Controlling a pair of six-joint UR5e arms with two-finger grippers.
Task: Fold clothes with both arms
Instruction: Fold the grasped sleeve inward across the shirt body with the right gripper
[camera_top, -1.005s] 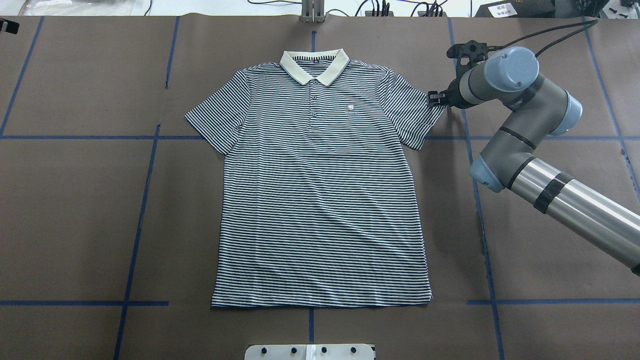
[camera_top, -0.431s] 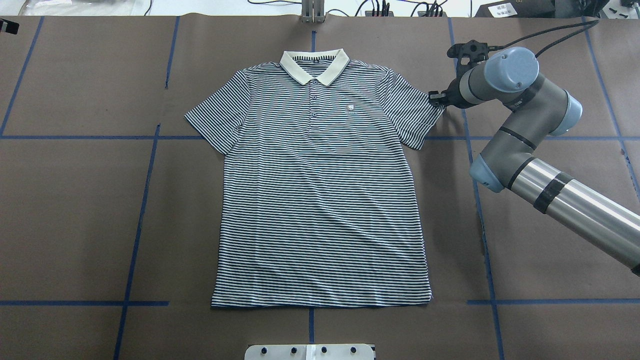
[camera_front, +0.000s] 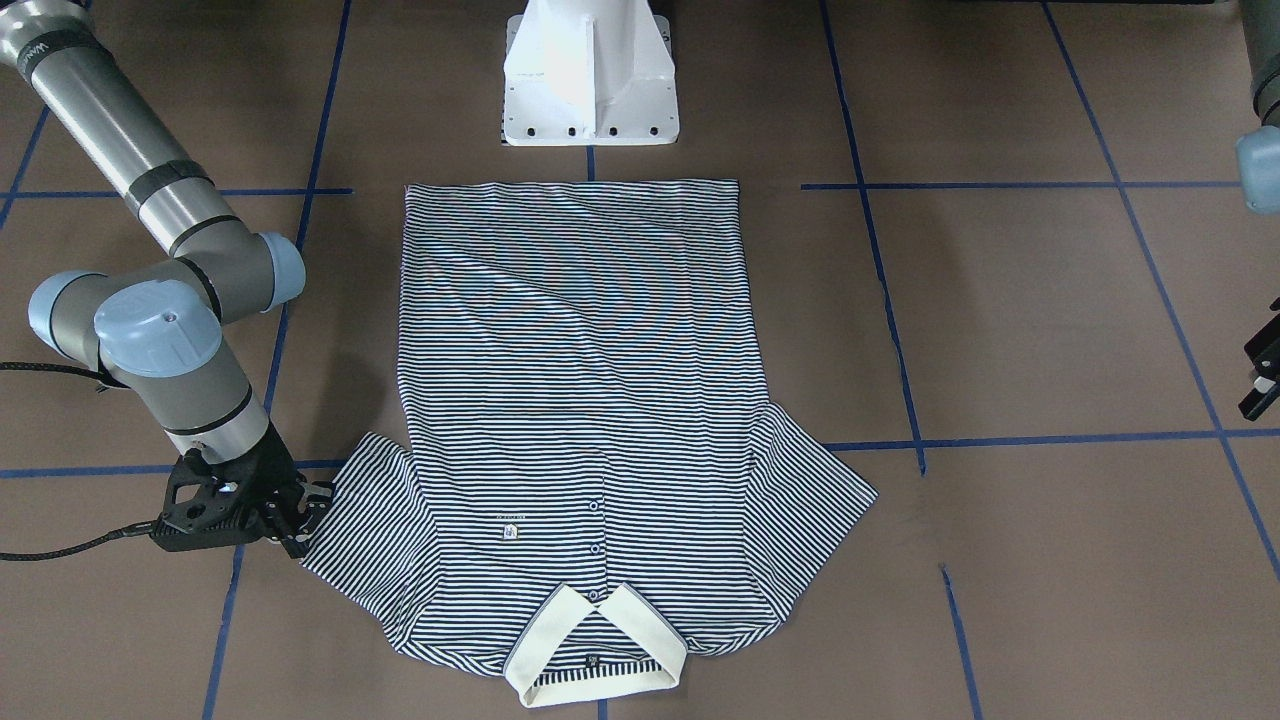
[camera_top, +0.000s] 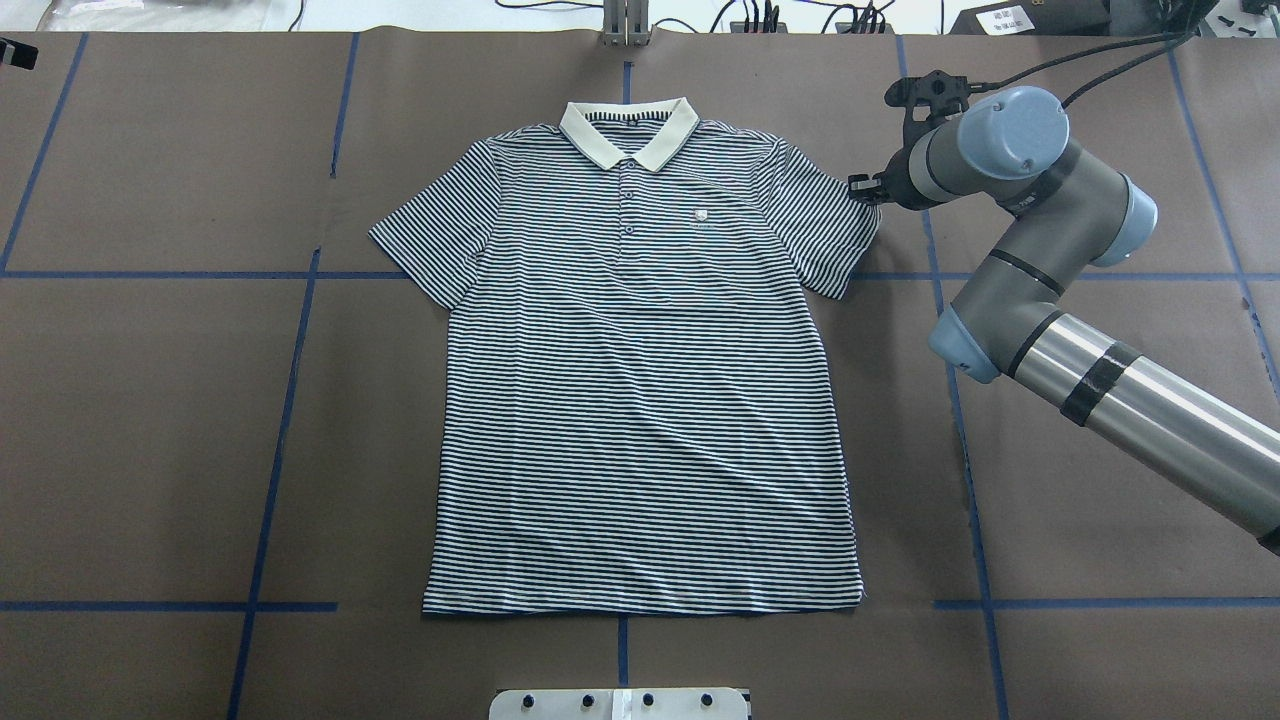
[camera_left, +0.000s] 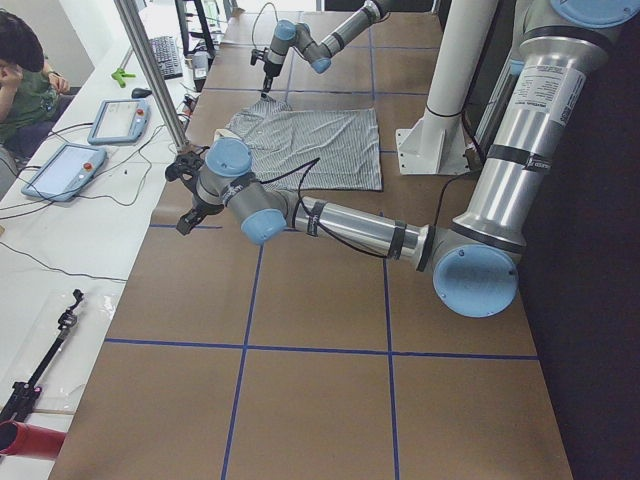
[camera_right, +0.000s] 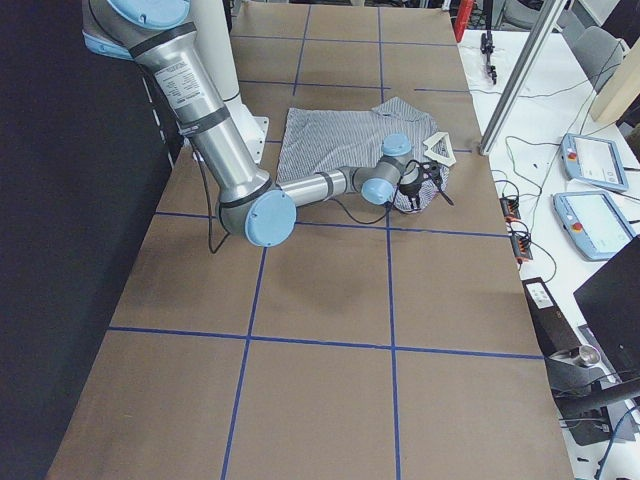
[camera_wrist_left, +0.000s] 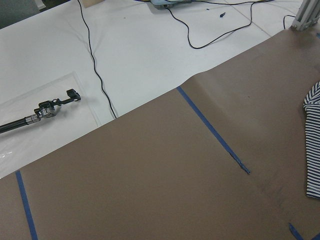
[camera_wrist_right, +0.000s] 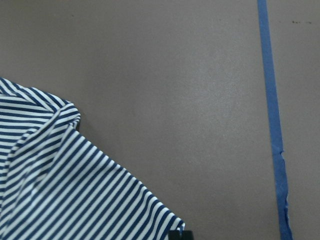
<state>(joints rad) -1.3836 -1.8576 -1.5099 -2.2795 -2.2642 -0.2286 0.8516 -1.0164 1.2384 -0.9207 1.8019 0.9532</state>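
We are looking at the polo shirt (camera_top: 640, 400), which is lying flat and face up on the brown table (camera_top: 150, 420), hem toward our white pedestal (camera_front: 590, 80). The left gripper (camera_left: 188, 218) is hanging over bare table, well apart from the shirt; it is wide open. Farther out, the right gripper (camera_top: 862, 190) is touching the sleeve's edge on our right; whether it is clamping the sleeve, we cannot tell. The collar (camera_top: 630, 135) is lying farthest.
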